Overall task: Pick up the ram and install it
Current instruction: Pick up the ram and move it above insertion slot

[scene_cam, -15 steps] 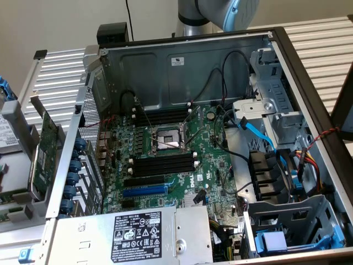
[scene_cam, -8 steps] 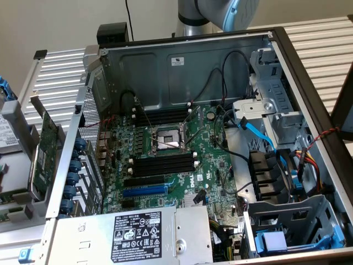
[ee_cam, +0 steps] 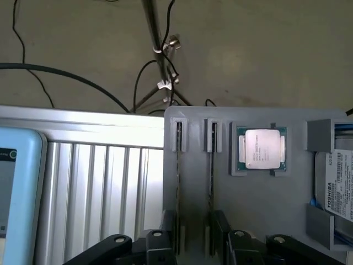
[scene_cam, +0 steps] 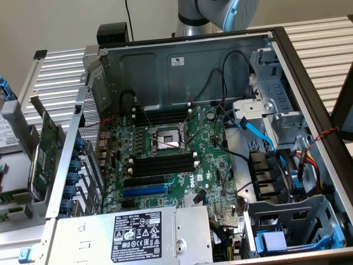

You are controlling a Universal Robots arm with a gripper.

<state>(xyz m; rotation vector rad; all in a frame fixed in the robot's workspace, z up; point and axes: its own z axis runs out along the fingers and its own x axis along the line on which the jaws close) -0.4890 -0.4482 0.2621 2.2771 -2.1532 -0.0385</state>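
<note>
Two ram sticks stand on edge in the slots of a grey tray (ee_cam: 259, 204): one ram stick (ee_cam: 211, 176) and a second ram stick (ee_cam: 178, 176) beside it. My gripper (ee_cam: 194, 243) hovers over their near ends, open, one black finger (ee_cam: 168, 232) by each stick. Whether the fingers touch a stick I cannot tell. In the exterior view the open computer case (scene_cam: 193, 66) shows black memory slots (scene_cam: 162, 164) with white end clips, and a further bank of slots (scene_cam: 162, 116) beyond the CPU socket (scene_cam: 165, 141). Part of the arm (scene_cam: 220, 11) rises behind the case.
The tray also holds a CPU (ee_cam: 262, 150) and a Toshiba hard drive (ee_cam: 336, 187). A green expansion card (scene_cam: 44, 154) stands at the exterior view's left. Cables (scene_cam: 220, 105) cross the motherboard, and a power supply (scene_cam: 138, 232) lies at the case front. The table (ee_cam: 105, 187) is ribbed aluminium.
</note>
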